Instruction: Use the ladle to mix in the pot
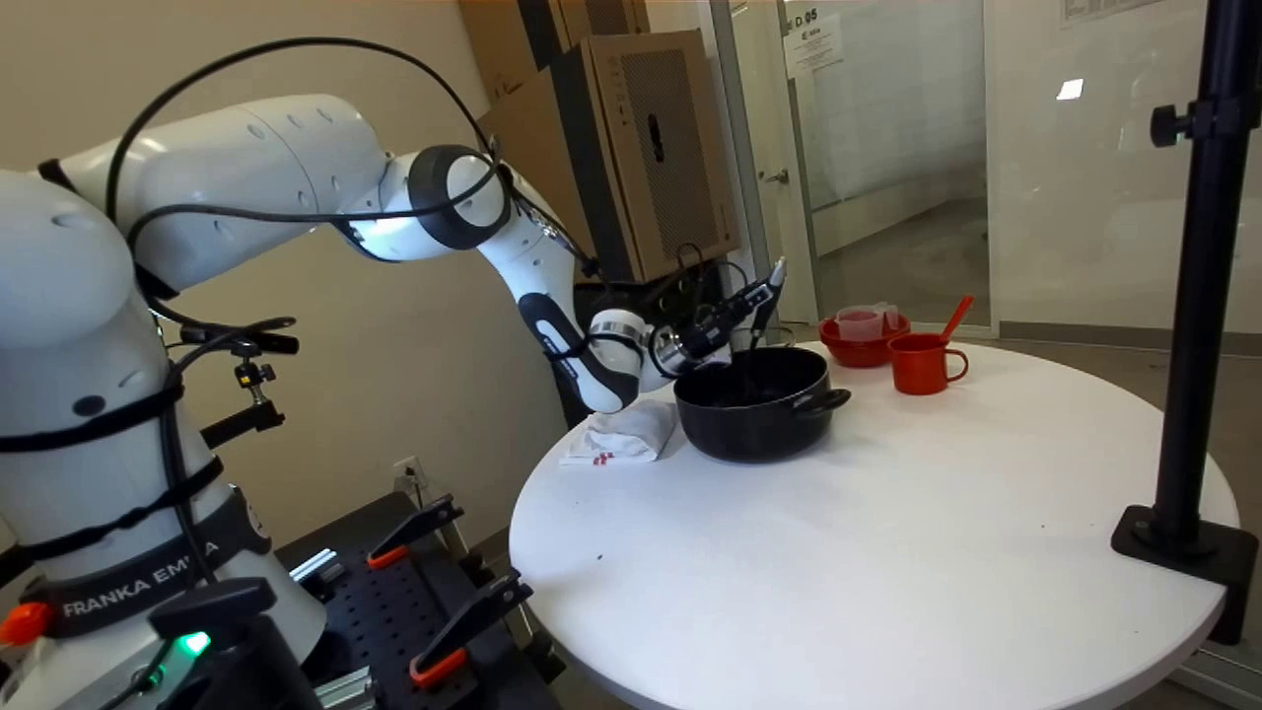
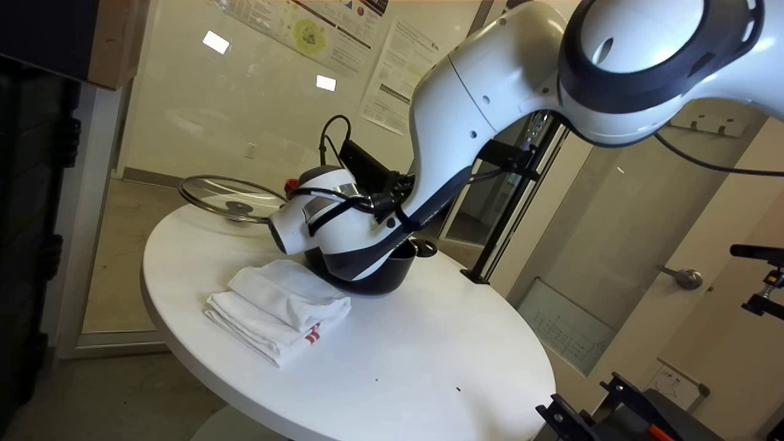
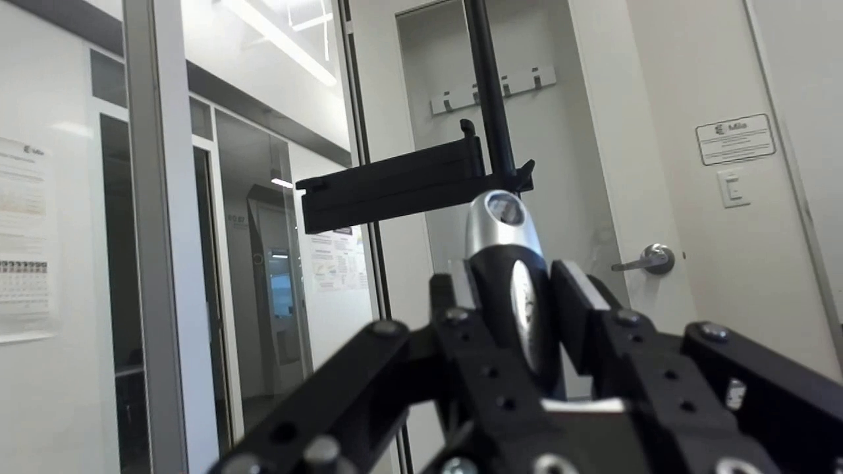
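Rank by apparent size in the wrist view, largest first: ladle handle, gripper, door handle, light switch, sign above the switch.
1. Gripper
2. Ladle handle
3. Sign
4. Door handle and light switch: too alike to rank.

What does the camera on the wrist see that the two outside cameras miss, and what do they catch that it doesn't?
Only the wrist view shows a light switch and a glowing ceiling light.

Only the exterior views show the black pot, seen in both, plus a red mug and a glass lid.

Shared: a black pole appears in all three; the claw and the ladle in its grip appear in the wrist view and in an exterior view.
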Available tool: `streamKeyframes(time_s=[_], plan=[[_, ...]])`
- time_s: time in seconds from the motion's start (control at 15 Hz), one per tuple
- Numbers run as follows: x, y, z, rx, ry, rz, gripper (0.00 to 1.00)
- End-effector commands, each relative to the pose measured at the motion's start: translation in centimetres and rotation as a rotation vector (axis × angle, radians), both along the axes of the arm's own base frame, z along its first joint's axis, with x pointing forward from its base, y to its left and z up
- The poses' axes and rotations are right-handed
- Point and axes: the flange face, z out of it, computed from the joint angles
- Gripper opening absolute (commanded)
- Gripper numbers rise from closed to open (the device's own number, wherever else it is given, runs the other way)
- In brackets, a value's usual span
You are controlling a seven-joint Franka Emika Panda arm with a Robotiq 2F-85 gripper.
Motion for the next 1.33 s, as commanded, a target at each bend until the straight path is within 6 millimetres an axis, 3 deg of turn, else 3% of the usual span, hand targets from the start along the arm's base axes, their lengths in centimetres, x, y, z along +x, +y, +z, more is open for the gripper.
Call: streamKeyframes(time_s=[0.0, 0.27, 0.33, 0.53, 0.67, 0.93, 1.27], plan=[[2.9, -4.9, -0.1, -0.05, -0.097, -0.073, 0.08], [4.9, -9.9, 1.8, -0.066, -0.171, -0.159, 0.08], [4.6, -11.3, 3.7, -0.065, -0.184, -0.18, 0.08], [4.9, -13.4, 4.7, -0.057, -0.204, -0.229, 0.08], [5.1, -14.0, 4.4, -0.046, -0.205, -0.235, 0.08], [4.7, -12.9, 3.3, 0.003, -0.157, -0.222, 0.08], [2.3, -9.2, 1.4, 0.066, -0.049, -0.163, 0.08]])
